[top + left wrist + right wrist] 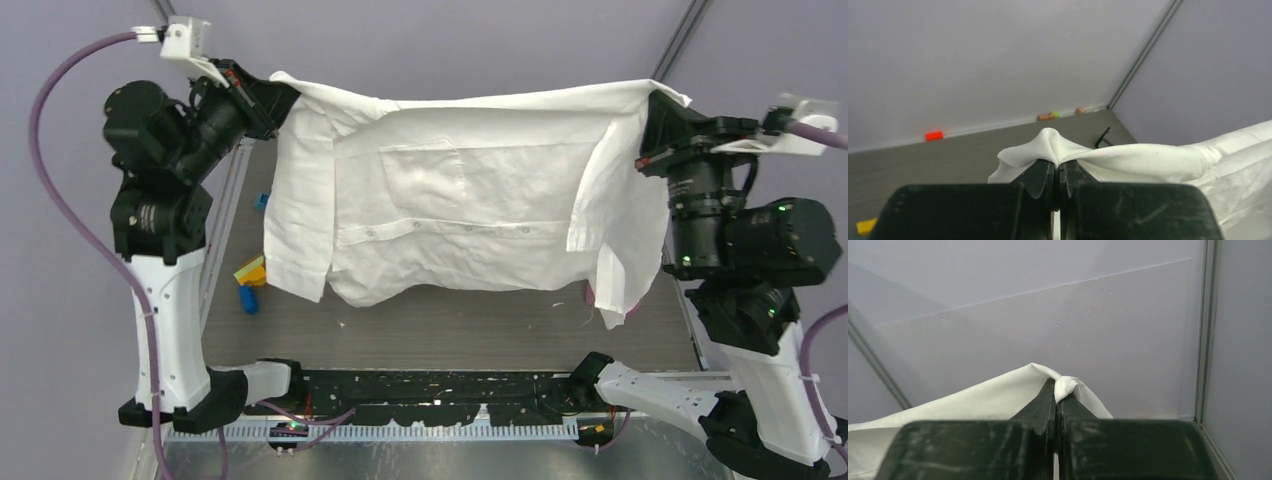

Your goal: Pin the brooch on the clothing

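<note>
The clothing (480, 200), a large white button-up shirt with a square chest pocket (425, 180), hangs stretched in the air between both grippers. My left gripper (262, 95) is shut on its far left corner; the pinched fabric shows in the left wrist view (1053, 145) above the gripper (1057, 162). My right gripper (655, 105) is shut on the far right corner; a bunched bit of fabric (1065, 385) sticks out above the gripper (1056, 395). The shirt's lower edge drapes toward the table. No brooch shows in any view.
Small coloured blocks lie at the table's left: yellow-orange (250, 270), blue (248, 300) and a light blue piece (261, 200). The left wrist view shows a red block (934, 135), small blocks (1048, 116) by the wall and a black tool (1102, 137). A bare grey table strip (450, 330) lies below the shirt.
</note>
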You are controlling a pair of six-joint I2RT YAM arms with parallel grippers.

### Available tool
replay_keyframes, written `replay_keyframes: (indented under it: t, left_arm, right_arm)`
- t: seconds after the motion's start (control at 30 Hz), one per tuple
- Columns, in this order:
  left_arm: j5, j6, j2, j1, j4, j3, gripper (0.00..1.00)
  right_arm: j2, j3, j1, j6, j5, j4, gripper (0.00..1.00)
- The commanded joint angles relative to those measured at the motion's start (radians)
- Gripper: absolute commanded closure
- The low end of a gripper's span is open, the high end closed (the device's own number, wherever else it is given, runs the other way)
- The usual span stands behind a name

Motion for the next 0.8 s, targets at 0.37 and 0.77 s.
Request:
replay_keyframes:
  t: [0.37,0.77]
  left_arm:
    - [-0.078,0.069,0.040,0.008,0.086,-0.052,1.00]
    - [-0.096,0.098,-0.078,0.007,-0.063,0.338,1.00]
  right_arm:
    - [0.168,-0.075,-0.002,-0.088,0.060,0.182,1.00]
    - [0.025,0.137,-0.003,0.076,-0.516,-0.104,0.99]
